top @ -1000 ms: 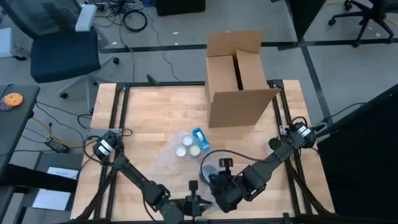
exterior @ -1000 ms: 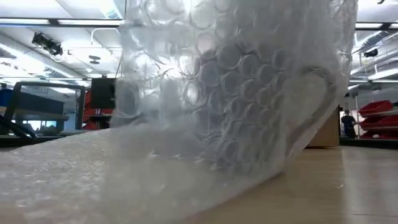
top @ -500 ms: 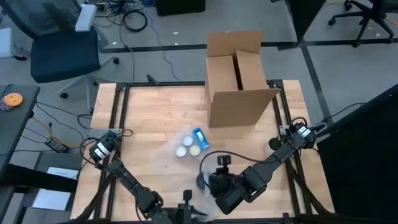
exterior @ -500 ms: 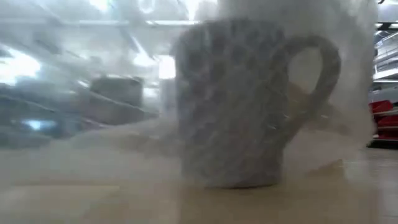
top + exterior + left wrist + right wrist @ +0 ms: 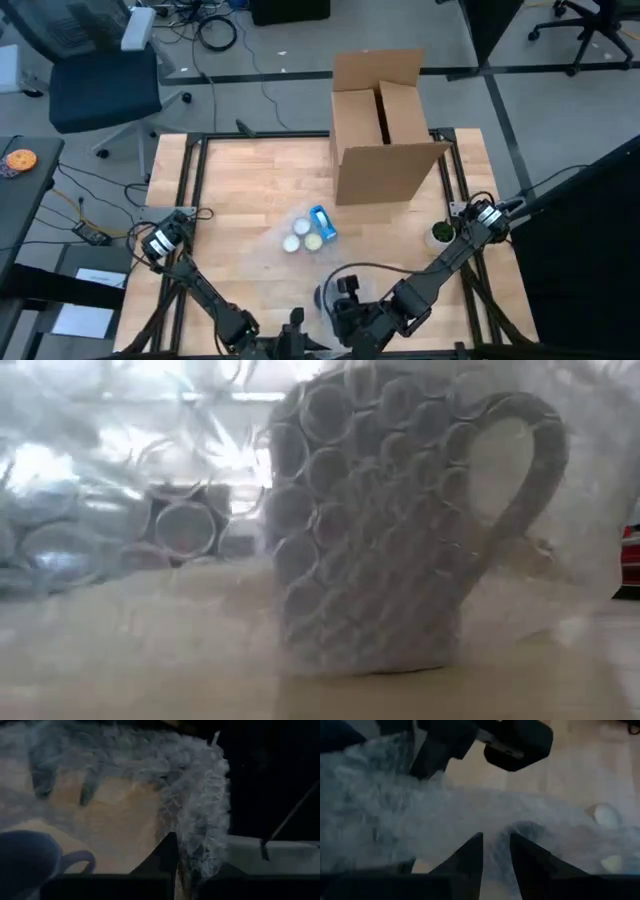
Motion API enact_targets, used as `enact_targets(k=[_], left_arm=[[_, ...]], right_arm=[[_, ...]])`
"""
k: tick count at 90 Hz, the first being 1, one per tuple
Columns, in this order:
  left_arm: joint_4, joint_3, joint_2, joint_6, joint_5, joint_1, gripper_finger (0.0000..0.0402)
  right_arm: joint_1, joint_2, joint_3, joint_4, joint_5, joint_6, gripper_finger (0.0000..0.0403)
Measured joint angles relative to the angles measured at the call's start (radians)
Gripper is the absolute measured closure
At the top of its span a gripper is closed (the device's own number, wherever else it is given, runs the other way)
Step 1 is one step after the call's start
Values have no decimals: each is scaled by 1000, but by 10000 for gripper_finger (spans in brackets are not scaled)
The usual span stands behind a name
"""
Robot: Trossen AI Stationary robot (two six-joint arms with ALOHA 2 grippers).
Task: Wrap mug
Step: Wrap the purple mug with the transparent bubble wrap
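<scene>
Since a second ago our bubble wrap [image 5: 150,560] has stayed in front of the mug [image 5: 380,530]; both end effectors, left [image 5: 175,865] and right [image 5: 495,855], pinch it at lower centre.

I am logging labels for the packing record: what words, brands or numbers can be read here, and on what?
None can be read.
The cardboard box shows plain flaps.
The blue package may carry print, too small to read.
The mug is blurred behind the bubble wrap.

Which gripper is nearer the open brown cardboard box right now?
Right. The right gripper sits at the table's near edge, below the cardboard box; the left gripper is beside it, farther left and nearer the edge.
</scene>
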Motion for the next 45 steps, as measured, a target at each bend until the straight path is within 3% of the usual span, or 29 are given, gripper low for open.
enact_targets(k=[16, 45], left_arm=[[-21, 0, 0, -7, 44, 0, 402], [-6, 0, 0, 74, 20, 9, 402]], right_arm=[[4, -2, -12, 71, -8, -7, 330], [-22, -1, -190, 365, -159, -26, 330]])
